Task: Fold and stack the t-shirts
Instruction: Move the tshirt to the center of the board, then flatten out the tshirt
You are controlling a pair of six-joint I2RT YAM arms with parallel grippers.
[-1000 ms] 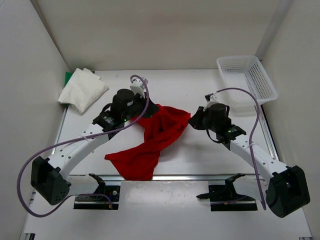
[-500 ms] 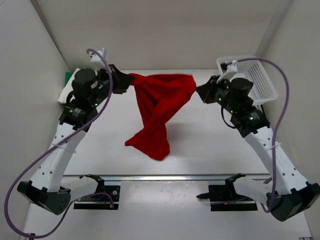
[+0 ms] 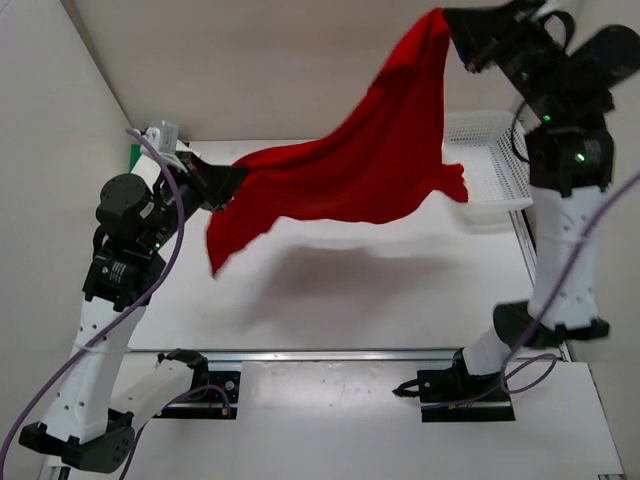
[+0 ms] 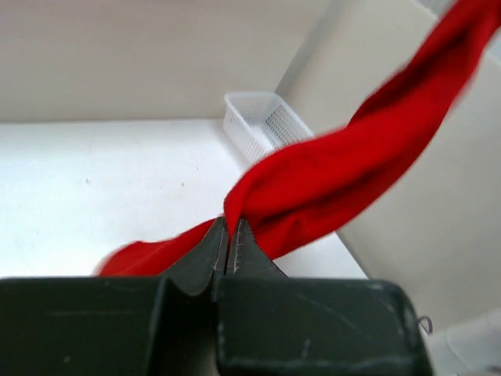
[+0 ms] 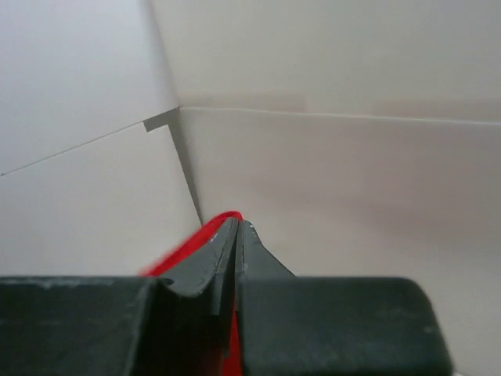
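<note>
The red t-shirt hangs in the air, stretched between both grippers, entirely off the table. My left gripper is shut on its lower left edge, over the table's left side. In the left wrist view the red t-shirt runs up and to the right from the pinched fingertips of the left gripper. My right gripper is raised high at the back right, shut on the shirt's top corner. The right wrist view shows the right gripper with red cloth clamped in its jaws. A sliver of green shirt peeks out behind the left arm.
The white mesh basket stands at the table's back right, partly behind the hanging cloth; the basket also shows in the left wrist view. White walls close in the left, back and right sides. The table lies under the shirt.
Both arms have risen and spread apart, the right one far up and back. The red shirt went from hanging bunched between the grippers to being stretched out in the air.
</note>
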